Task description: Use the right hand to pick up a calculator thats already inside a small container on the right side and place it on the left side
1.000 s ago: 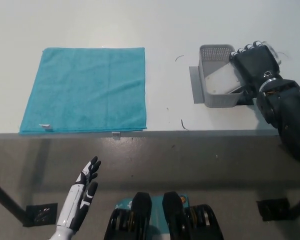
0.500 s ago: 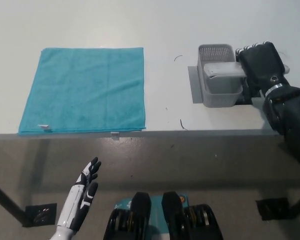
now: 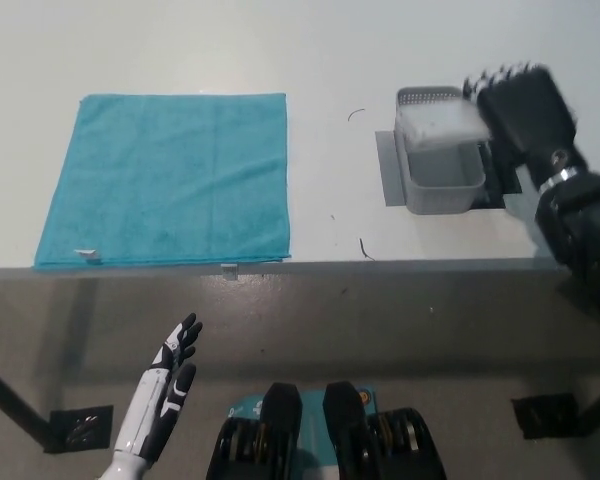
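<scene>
White bench seen from steeply above, its front edge running across the middle of the view, with grey floor below. On the bench's left half lies a flat square teal cloth. On the right half stands a small grey container on a grey mat.

The robot's black right hand reaches in from the right, its fingers closed along the edge of a pale grey calculator. The calculator is blurred and appears raised above the container's far end, level with or above the rim, no longer lying down inside.

The white left hand rests low at the lower left, below the bench edge, fingers apart and holding nothing.

As a judgement, the pickup looks done or nearly done. Left to do: carry the calculator across to the left side, probably to the cloth, and set it down.
</scene>
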